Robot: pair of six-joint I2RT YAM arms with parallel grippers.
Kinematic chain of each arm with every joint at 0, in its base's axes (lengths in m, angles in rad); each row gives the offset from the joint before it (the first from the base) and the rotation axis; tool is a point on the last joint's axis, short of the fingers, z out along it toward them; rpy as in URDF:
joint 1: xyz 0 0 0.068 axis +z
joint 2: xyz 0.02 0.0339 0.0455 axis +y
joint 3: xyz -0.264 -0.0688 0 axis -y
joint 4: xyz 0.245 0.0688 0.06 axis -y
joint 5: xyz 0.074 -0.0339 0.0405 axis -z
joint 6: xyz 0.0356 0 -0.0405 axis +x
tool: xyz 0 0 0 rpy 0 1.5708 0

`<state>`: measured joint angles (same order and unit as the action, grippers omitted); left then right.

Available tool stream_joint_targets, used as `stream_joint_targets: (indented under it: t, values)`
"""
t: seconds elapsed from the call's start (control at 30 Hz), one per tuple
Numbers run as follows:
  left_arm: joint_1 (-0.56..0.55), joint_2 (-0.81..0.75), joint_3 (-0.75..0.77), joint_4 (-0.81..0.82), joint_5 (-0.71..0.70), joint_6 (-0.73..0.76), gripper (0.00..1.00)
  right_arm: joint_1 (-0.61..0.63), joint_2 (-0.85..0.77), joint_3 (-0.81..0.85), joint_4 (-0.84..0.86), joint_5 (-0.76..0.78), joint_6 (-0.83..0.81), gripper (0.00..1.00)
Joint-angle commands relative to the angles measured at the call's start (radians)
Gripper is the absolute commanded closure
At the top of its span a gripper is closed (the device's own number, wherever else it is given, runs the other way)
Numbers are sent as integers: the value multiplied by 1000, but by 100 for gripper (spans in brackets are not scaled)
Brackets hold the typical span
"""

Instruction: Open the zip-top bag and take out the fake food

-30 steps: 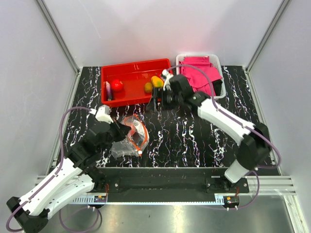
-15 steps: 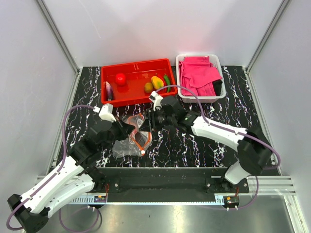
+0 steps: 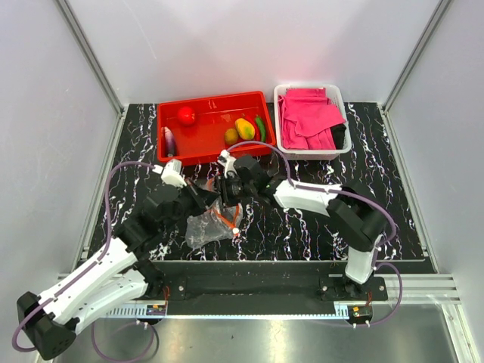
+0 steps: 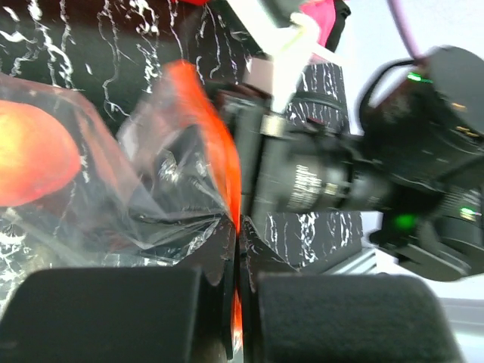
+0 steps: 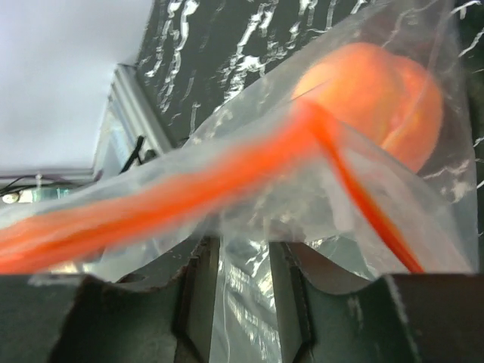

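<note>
The zip-top bag point(image 3: 214, 224) lies crumpled on the black marbled table, with its red-orange zip strip point(image 4: 215, 144) raised. An orange point(image 5: 376, 97) is still inside it, and it also shows in the left wrist view point(image 4: 30, 162). My left gripper point(image 3: 204, 199) point(image 4: 238, 234) is shut on the zip strip. My right gripper point(image 3: 224, 189) point(image 5: 243, 253) is right against the bag's mouth, facing the left one. Its jaws stand slightly apart with clear bag film between them. The eggplant point(image 3: 169, 141), red fruit point(image 3: 186, 115), kiwi point(image 3: 231, 136), mango point(image 3: 244, 128) and chili point(image 3: 261, 125) lie in the red tray point(image 3: 204, 151).
A white basket point(image 3: 340, 98) of pink cloths point(image 3: 306, 119) stands at the back right, beside the red tray. Grey walls and metal posts enclose the table on three sides. The two wrists are very close together over the bag.
My right arm has swung from the red tray down and left to the bag's mouth. My left gripper has moved slightly right, lifting the zip edge. The red fruit has rolled further back in the tray.
</note>
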<state>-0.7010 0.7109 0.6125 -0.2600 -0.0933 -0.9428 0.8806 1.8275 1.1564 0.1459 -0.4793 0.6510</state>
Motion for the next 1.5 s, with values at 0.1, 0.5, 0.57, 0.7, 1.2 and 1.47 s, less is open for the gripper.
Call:
stream_joint_targets:
  t: [0.1,0.5,0.57,0.7,1.2,1.47]
  values:
    - [-12,77,-2,145,148,-53,100,11,107,134,15,123,-20,50]
    - [-32,105,73,54,130,-48,100,6,155,192,-34,47,-60,18]
    - [-28,131,114,-28,121,-30,100,6,138,100,111,22,1,15]
    - [-40,136,118,-25,64,-31,99,8,152,155,-8,-49,-29,13]
    - [-16,209,179,-149,50,67,89,9,-37,-112,63,-88,-146,0]
    - [-72,202,192,-180,-31,113,22,23,58,41,-55,-26,-172,0]
